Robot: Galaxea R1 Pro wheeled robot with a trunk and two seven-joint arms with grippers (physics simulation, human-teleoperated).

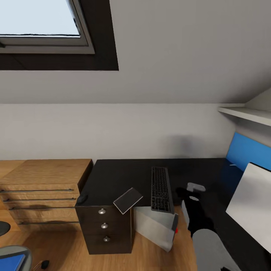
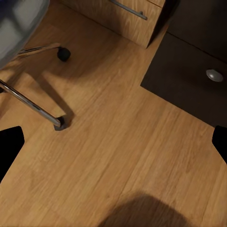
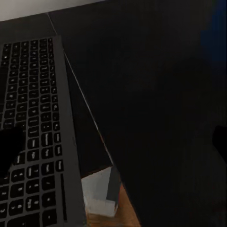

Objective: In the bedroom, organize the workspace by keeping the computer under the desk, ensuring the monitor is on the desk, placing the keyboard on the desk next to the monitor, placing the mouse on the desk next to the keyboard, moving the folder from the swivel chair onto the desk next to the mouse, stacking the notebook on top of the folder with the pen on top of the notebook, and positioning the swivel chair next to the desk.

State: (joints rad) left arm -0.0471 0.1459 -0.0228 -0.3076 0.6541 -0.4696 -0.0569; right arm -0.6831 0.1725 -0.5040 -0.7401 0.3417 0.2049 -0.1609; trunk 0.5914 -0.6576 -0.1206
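The black desk (image 1: 124,177) carries the dark keyboard (image 1: 162,189), whose near end overhangs the front edge. The notebook (image 1: 128,200) lies tilted over that edge, and the small mouse (image 1: 82,197) sits at the left front corner. Under the desk stands the white computer (image 1: 155,226). The monitor (image 1: 250,203) shows its pale back at the right. My right gripper (image 1: 186,195) hovers open just right of the keyboard (image 3: 33,127). The blue folder (image 1: 11,261) lies on the swivel chair (image 1: 15,252) at bottom left. Above the floor by the chair's chrome leg (image 2: 28,101), my left gripper (image 2: 113,146) is open.
A light wooden drawer chest (image 1: 41,188) stands left of the desk's dark drawers (image 1: 104,226). A blue wall panel (image 1: 244,150) and a white shelf (image 1: 244,113) are at the right. A skylight (image 1: 41,22) sits in the sloped ceiling. Chair casters (image 2: 60,124) rest on the wood floor (image 2: 123,156).
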